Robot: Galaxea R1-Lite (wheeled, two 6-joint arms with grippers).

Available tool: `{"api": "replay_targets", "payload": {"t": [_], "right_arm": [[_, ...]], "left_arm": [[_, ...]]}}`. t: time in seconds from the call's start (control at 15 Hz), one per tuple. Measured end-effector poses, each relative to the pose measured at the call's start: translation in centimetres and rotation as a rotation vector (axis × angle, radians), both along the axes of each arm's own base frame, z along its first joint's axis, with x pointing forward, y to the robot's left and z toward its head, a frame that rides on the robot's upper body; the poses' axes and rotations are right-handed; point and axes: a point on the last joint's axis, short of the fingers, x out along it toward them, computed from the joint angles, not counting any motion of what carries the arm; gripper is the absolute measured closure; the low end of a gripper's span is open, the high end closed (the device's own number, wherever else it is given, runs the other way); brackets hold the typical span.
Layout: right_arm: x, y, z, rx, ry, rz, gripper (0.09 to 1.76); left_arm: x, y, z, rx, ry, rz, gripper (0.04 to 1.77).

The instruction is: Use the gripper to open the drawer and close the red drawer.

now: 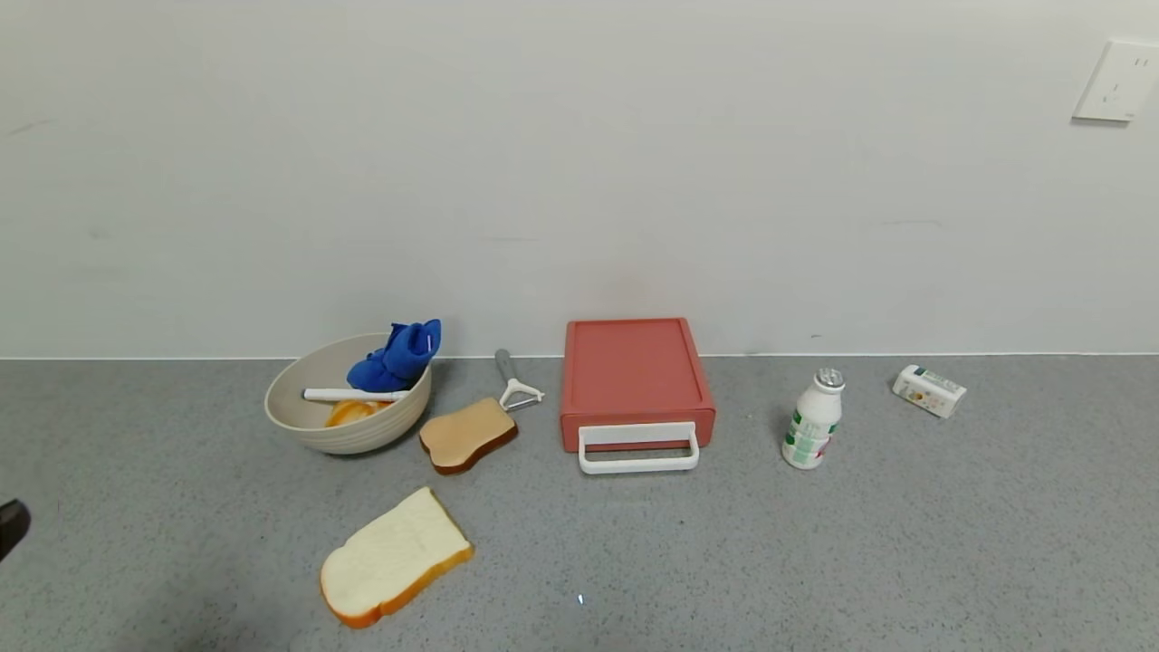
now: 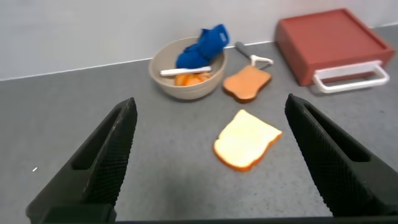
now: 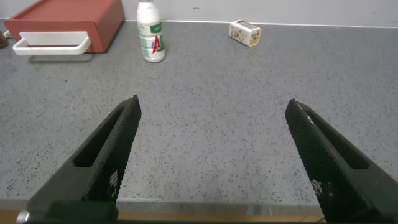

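The drawer [image 1: 632, 367] is a low salmon-red box against the back wall, with its white loop handle [image 1: 638, 450] facing me. Its front sits flush and shut. It also shows in the left wrist view [image 2: 329, 40] and in the right wrist view [image 3: 68, 18]. My left gripper [image 2: 210, 102] is open and empty, high over the table's front left, well short of the drawer. Only a dark bit of it shows at the head view's left edge [image 1: 11, 527]. My right gripper [image 3: 212, 102] is open and empty over the table's front right, out of the head view.
A beige bowl [image 1: 349, 412] with a blue cloth stands left of the drawer. A brown toast slice [image 1: 466, 436], a peeler [image 1: 514, 382] and a white bread slice [image 1: 394, 557] lie nearby. A white bottle [image 1: 813, 418] and a small carton [image 1: 928, 390] are to the right.
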Motion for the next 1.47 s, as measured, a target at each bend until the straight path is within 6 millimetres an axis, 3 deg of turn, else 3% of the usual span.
{"api": "replay_targets", "payload": {"t": [0.4,0.8,0.93,1.07,1.47], "right_arm": [[0.0,0.0,0.0,0.0,0.0,0.0,0.14],[0.0,0.0,0.0,0.0,-0.001,0.0,0.14],[0.0,0.0,0.0,0.0,0.0,0.0,0.14],[0.0,0.0,0.0,0.0,0.0,-0.001,0.14],[0.0,0.0,0.0,0.0,0.0,0.0,0.14]], "left_arm": [[-4.3,1.3,-1.1,-0.016,-0.111,0.336,0.09],[-7.6,1.2,-3.1,-0.032,-0.189,0.409,0.09],[-8.2,0.9,-4.0,-0.033,-0.216,0.336,0.09],[-8.6,0.4,-5.1,-0.035,-0.231,0.144,0.09],[-6.3,-0.1,-10.7,-0.021,-0.247,-0.082,0.09]]}}
